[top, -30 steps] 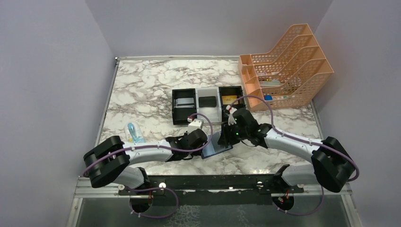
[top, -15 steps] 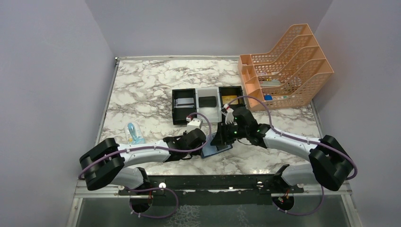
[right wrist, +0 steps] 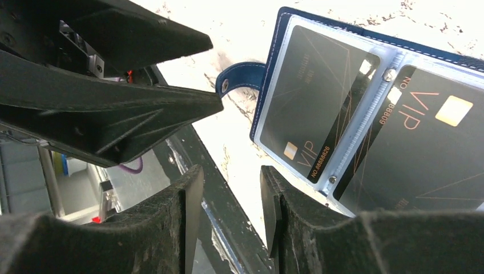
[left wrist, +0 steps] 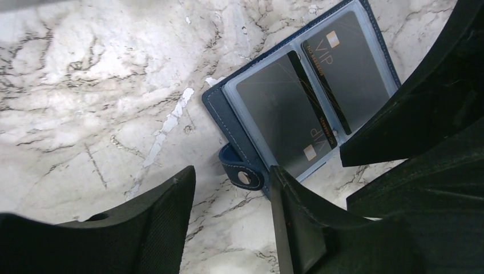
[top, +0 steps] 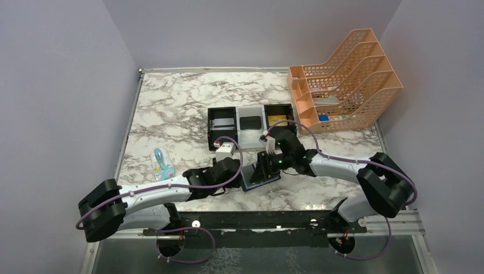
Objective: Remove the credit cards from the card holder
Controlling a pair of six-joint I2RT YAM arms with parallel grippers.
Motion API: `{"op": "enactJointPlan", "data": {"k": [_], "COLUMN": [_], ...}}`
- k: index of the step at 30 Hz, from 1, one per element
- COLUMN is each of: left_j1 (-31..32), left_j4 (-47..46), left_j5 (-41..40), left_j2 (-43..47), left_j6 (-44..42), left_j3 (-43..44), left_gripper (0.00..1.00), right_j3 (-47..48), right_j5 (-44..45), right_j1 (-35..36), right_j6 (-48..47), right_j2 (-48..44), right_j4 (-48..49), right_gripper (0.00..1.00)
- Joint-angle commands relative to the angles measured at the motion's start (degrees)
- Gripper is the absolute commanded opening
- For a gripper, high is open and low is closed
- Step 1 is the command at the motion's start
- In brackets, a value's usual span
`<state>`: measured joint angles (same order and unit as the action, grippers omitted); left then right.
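Note:
The navy card holder (left wrist: pixel 228 108) lies spread on the marble, its snap tab (left wrist: pixel 242 172) pointing to the left. Two black VIP credit cards (left wrist: pixel 282 111) (left wrist: pixel 357 68) sit in its clear pockets, also seen in the right wrist view as card (right wrist: pixel 311 108) and card (right wrist: pixel 425 154). My left gripper (left wrist: pixel 231 173) is open at the tab, which shows between its fingers. My right gripper (right wrist: pixel 228 177) is open at the holder's near edge, one finger (right wrist: pixel 285 217) over the pocket rim, gripping nothing. From above, the card holder (top: pixel 254 178) lies between both grippers.
Behind the holder stand a black tray (top: pixel 210 135) with a grey card, a white tray (top: pixel 244 136) with a black card, and a black tray (top: pixel 267 112) with a gold card. A peach mesh file rack (top: pixel 342 80) fills the back right. A blue-yellow item (top: pixel 161 161) lies left.
The left gripper has widened and drawn back to the left, off the holder. The right gripper has slid left over the holder and opened a little.

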<state>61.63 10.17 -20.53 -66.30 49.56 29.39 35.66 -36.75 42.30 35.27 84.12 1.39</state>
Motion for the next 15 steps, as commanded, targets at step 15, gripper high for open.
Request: {"op": "enactJointPlan", "data": {"k": [15], "left_j1": [0.29], "left_j4": [-3.08], "left_j5": [1.51], "left_j2": [3.87], "left_j6": [0.36], "left_j3": [0.14], "left_gripper": [0.63], "right_j3": [1.22], "right_j5": [22.56], "right_j1": [0.08], "right_j6": [-2.90], "right_j2": [-7.93], "right_j4": [-5.25], "right_gripper": [0.40]}}
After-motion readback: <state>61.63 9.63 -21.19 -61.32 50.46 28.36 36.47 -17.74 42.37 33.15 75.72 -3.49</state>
